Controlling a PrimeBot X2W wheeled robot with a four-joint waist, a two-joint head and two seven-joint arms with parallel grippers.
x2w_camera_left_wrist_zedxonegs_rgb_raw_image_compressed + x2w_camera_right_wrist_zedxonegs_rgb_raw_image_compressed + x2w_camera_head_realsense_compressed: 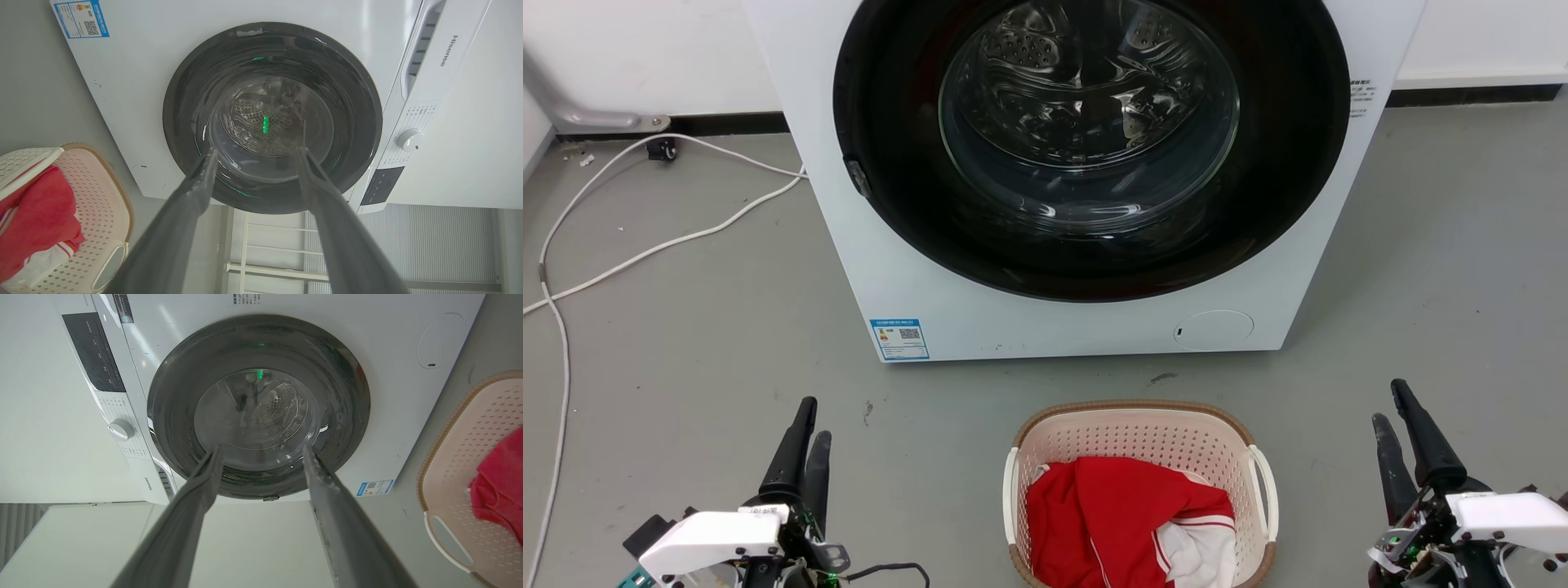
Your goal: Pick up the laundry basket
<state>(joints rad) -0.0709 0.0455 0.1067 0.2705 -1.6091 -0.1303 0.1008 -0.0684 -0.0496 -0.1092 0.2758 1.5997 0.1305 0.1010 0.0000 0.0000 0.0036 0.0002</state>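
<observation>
The laundry basket (1143, 434) stands on the grey floor just in front of the washer, cream and perforated with a brown rim and white side handles. A red and white garment (1119, 514) lies inside it. My left gripper (814, 420) hovers to the basket's left, open and holding nothing. To the basket's right, my right gripper (1388, 402) is likewise open and empty. Both are apart from the basket, fingers pointing toward the washer. The basket (102, 192) sits at the left edge of the left wrist view, beside my left gripper (256, 150). The basket (461, 457) lies left of my right gripper (262, 448).
A white front-loading washer (915, 278) with a round dark glass door (1086, 139) stands directly behind the basket. White cables (645, 253) trail over the floor at the left. Bare grey floor lies on both sides of the basket.
</observation>
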